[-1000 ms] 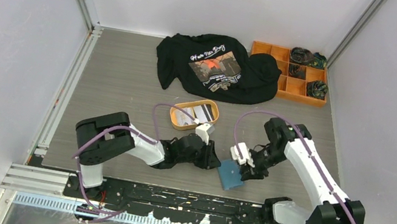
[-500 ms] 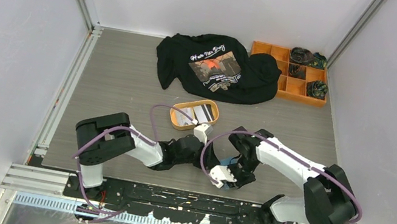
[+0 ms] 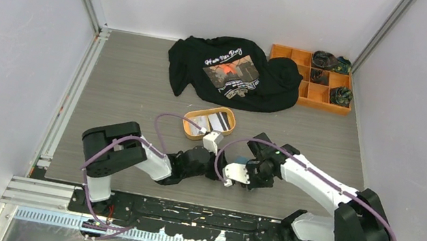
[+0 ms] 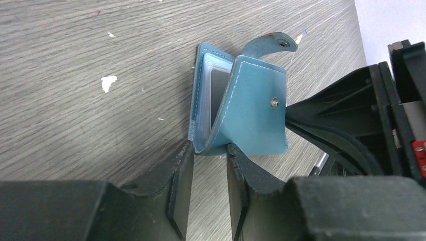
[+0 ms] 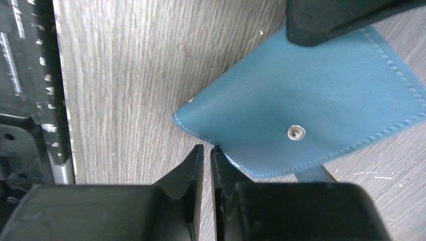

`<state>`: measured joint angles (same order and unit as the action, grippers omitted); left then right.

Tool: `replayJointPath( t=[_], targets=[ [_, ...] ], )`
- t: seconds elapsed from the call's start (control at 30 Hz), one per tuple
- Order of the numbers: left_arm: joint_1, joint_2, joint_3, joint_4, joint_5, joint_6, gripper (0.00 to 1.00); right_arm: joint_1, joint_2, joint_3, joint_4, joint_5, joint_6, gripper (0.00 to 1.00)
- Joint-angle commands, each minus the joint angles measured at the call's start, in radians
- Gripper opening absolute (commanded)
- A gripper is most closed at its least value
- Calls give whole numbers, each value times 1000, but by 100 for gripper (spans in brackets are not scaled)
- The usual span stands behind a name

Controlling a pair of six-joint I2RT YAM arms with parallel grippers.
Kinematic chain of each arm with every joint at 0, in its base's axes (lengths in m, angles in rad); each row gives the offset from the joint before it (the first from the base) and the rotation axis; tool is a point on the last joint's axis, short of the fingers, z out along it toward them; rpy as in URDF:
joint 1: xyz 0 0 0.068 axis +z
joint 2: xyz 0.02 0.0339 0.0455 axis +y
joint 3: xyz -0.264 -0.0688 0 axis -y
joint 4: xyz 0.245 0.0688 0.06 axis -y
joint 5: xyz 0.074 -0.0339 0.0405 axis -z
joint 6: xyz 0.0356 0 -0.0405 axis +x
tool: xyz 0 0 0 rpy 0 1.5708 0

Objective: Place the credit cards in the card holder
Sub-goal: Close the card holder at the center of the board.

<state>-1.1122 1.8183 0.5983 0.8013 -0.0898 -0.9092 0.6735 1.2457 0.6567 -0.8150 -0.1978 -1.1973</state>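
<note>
Gripping left hand (image 4: pixel 210 173): fingers pinched on the card holder's (image 4: pixel 251 113) folded lower edge.
Card holder: stood partly open on the tabletop (image 4: pixel 90 60) between both hands.
Right hand (image 5: pixel 207 165): fingers almost pressed together at the cover's edge; grip cannot be told.
Credit cards (image 3: pixel 214 120): lying in the orange oval tray (image 3: pixel 186 126).

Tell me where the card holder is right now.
In the top external view the card holder sits near the table's front edge at centre, between the left gripper and right gripper, just in front of the orange oval tray.
</note>
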Motion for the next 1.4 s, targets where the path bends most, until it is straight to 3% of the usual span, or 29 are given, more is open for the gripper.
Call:
replayJointPath(
  t=[0.0,0.1,0.23,0.37,0.6,0.77,1.13,1.37],
  targets=[
    [-21,-18,-34,77,-7,6,31,-60,-29,118,-44,-187,-16,17],
    [-22,-74,-80,97,-42,22,33,-174,-88,167,-169,-322,-43,23],
    [-23,-157,-141,120,-80,56,35,-284,-185,182,-158,-445,61,39],
    [-22,-207,-163,148,-74,104,37,-309,-191,194,-120,-476,172,50],
    [-22,-179,-216,399,-45,185,39,-309,-74,271,-188,-477,237,51],
    [-20,-160,-304,620,-65,242,43,-308,-86,288,-152,-435,308,51],
    [72,-105,-292,630,131,131,60,-357,-190,305,-56,-375,449,58],
    [94,-180,-337,616,125,152,66,-385,-234,349,-25,-356,546,69]
  ],
)
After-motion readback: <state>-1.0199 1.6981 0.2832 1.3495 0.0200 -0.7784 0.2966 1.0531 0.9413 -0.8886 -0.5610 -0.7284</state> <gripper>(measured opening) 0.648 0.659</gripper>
